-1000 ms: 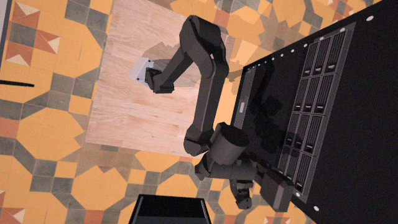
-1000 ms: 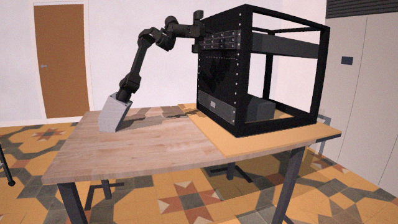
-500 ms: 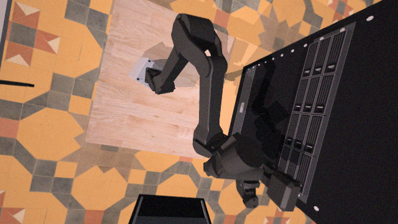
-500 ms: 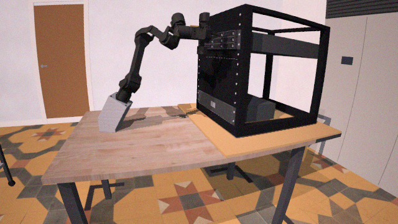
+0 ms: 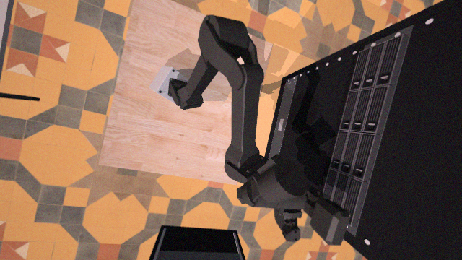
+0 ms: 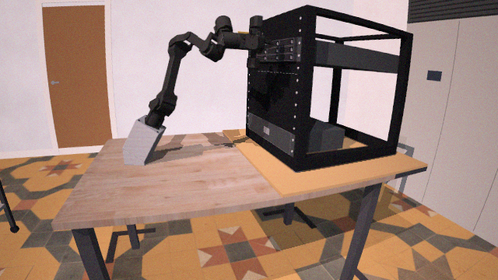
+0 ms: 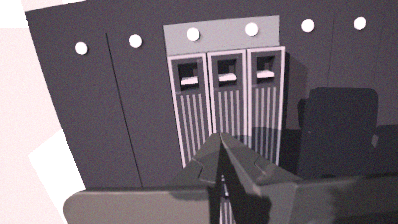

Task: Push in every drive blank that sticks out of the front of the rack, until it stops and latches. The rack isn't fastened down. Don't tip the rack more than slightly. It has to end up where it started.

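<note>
1. The rack (image 5: 408, 173) (image 6: 305, 89) (image 7: 55, 90), black and open-sided, stands upright on the yellow-orange board at one end of the wooden table (image 5: 144, 144) (image 6: 187, 175).
2. Its drive blanks (image 5: 373, 112) (image 6: 285, 50) (image 7: 227, 105) sit in rows high on the front, each with a small pale latch.
3. Over on the table's other side, the dark arm (image 5: 245, 112) (image 6: 172, 78) rises from a pale, slanted base (image 5: 155, 84) (image 6: 134, 149) and reaches across to that front.
4. The hand (image 7: 219, 140) has its fingers together, with nothing between them.
5. From the wrist, its tips lie over the ribbed faces of three blanks, below their latches; they seem very close, though I can't tell whether they touch.
6. Lower on the rack's front is a grey panel (image 5: 283, 119) (image 6: 270, 133) with a small pale label.

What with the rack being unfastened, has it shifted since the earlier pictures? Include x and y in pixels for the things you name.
No, not visibly: in the exterior view the rack (image 5: 415, 144) (image 6: 307, 78) (image 7: 60, 75) stands at the same spot on the wooden table (image 5: 144, 144) (image 6: 175, 187).
</note>
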{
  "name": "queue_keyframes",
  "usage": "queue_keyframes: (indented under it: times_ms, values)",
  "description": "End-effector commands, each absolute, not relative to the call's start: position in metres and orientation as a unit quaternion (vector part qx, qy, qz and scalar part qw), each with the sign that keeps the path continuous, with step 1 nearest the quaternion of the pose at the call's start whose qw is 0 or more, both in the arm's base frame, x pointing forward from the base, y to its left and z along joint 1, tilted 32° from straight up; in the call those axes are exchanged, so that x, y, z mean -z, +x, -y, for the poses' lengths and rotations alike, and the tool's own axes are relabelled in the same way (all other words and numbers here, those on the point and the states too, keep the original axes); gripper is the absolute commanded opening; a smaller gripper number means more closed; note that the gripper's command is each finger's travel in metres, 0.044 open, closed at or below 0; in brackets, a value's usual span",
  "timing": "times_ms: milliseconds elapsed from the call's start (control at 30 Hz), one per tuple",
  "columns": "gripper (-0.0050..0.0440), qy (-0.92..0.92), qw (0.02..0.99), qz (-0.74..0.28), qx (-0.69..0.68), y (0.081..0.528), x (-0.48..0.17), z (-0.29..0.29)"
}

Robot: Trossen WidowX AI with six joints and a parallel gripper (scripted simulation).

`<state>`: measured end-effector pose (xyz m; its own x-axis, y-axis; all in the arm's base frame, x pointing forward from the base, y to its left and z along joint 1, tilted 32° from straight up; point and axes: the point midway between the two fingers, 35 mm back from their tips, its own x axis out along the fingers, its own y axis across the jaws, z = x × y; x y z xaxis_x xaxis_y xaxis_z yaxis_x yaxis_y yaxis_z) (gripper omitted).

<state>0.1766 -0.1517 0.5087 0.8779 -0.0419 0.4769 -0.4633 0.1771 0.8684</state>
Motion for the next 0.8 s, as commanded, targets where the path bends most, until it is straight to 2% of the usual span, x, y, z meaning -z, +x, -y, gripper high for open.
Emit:
queue_keyframes:
  times_ms: [0, 333, 533, 767]
  values:
    - [-0.005, 0.608, 0.752, 0.205, -0.151, 0.173, -0.52, 0.14]
    - [-0.005, 0.617, 0.746, 0.203, -0.147, 0.174, -0.514, 0.146]
    - [-0.005, 0.608, 0.751, 0.206, -0.152, 0.145, -0.505, 0.139]
    - [-0.005, 0.608, 0.752, 0.205, -0.151, 0.143, -0.504, 0.138]
